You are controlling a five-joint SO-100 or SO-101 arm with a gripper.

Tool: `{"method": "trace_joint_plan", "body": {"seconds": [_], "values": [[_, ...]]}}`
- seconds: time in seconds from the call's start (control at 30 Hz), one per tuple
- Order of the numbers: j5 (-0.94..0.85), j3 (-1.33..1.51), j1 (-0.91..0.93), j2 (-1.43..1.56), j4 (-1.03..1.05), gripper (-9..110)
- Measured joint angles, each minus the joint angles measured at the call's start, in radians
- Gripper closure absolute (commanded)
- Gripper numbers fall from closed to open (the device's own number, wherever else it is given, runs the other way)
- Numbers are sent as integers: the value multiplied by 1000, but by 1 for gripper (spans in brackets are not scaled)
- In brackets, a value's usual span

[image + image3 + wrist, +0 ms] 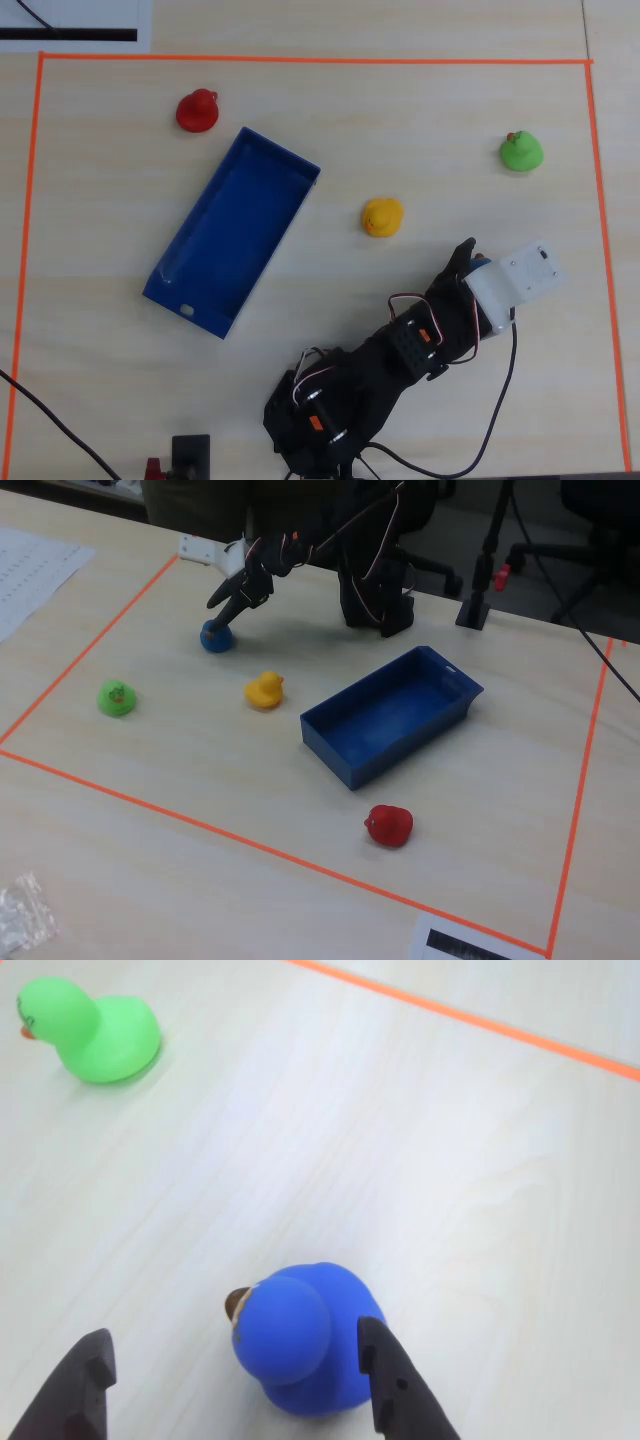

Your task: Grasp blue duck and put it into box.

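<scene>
The blue duck (300, 1345) stands on the table between my open fingers, its brown beak pointing left in the wrist view. It sits close against the right finger (388, 1380), with a wide gap to the left finger (80, 1380). My gripper (235, 1365) is open and low over the duck. In the fixed view the gripper (224, 615) reaches down onto the duck (216, 637). In the overhead view the gripper (474, 258) covers nearly all of the duck. The blue box (235, 225) lies empty at the left, also seen in the fixed view (390, 715).
A yellow duck (382, 216) sits between the gripper and the box. A green duck (521, 151) is at the far right, and in the wrist view (95, 1032). A red duck (197, 111) is beyond the box. Orange tape (300, 60) borders the area.
</scene>
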Motion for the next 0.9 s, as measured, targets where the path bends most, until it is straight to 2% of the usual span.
{"method": "trace_joint_plan", "body": {"seconds": [0.9], "values": [[12,-11,-2,-249,-155,69]]}}
